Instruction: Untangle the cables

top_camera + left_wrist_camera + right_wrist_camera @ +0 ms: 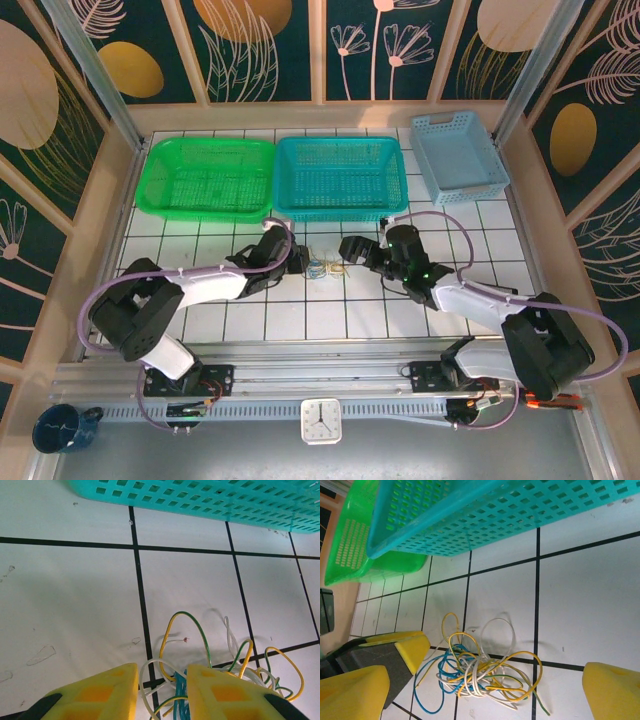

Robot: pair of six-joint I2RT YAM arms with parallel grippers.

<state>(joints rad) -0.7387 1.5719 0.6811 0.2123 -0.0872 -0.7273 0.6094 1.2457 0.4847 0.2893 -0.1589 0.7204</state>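
The tiled surface (330, 310) is carrying a teal basket (340, 178). Near its front, the right claw (352, 248) is gaping wide and empty, and the left claw (162, 692) is standing narrowly open astride blue strands of the cables (475, 672), lying tangled between both.

The cables (470, 675) lie in one loose tangle on the white tiled worktop (580, 610). Thin blue, cream-white and yellow-green wires loop through each other across a black grid line, and a few loops arch upward.
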